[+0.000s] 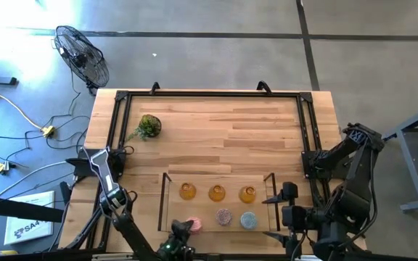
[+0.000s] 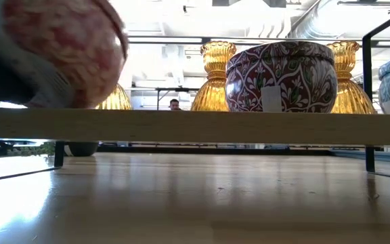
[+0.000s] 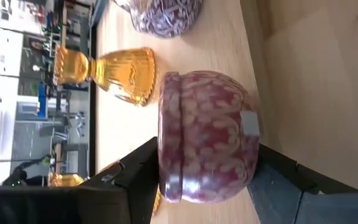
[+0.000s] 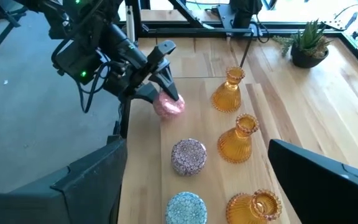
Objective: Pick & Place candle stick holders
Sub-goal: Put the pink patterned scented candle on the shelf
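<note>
Three amber holders [image 1: 217, 193] with narrow necks stand in a row on a raised wooden board [image 2: 195, 126] at the table's near side. In front of them stand a mauve holder [image 1: 224, 217] and a light blue one [image 1: 249, 220]. My left gripper [image 1: 181, 229] is shut on the pink holder [image 3: 207, 137] at the board's left end. My right gripper [image 1: 276, 215] is open and empty just right of the blue holder. My left gripper pinches the pink holder's round side wall [image 3: 166, 155] between its two fingers, one finger [image 3: 132, 180] on each side. The fingers come about level from the table's near left. The holder stands upright [image 4: 168, 106]; I cannot tell whether its base touches the board.
A green spiky potted plant [image 1: 149, 127] sits at the table's far left. A black frame [image 1: 209, 93] runs around the table's far part. The mauve holder [image 4: 188, 155] stands close beside the pink one. Bare wood lies between the plant and the holders.
</note>
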Robot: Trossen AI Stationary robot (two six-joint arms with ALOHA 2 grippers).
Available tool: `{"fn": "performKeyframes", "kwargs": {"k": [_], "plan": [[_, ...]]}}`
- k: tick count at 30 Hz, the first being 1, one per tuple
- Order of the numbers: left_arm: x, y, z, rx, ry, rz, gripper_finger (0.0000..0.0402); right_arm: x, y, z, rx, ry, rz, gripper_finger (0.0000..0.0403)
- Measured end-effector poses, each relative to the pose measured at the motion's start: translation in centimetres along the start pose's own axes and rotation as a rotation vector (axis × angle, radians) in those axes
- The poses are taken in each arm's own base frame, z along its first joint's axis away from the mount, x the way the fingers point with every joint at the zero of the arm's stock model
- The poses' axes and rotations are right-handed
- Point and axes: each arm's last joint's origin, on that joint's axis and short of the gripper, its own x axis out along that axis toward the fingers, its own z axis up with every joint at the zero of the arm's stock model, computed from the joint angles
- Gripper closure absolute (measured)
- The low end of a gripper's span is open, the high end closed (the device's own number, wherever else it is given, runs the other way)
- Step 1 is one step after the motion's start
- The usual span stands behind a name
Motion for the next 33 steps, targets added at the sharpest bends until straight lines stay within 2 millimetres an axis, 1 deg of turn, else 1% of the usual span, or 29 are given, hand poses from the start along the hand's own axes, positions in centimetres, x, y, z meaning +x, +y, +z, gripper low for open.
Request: {"fn": "performKeyframes", "kwargs": {"k": [11,22,33], "plan": [[0.7,0.4,0.0,-0.008,0.070,-0.033,0.0197,0.6,-0.5,0.4,0.018,0.005,-0.019,0.0018],[0.4,0.3,-0.1,0.002,0.057,-0.028,0.0197,1.1,-0.9,0.7,0.024,0.021,-0.020,0.0018],[1.0,0.6,0.1,0.029,0.061,-0.018,0.0197,1.1,-0.9,0.7,0.024,0.021,-0.020,0.0018]]}}
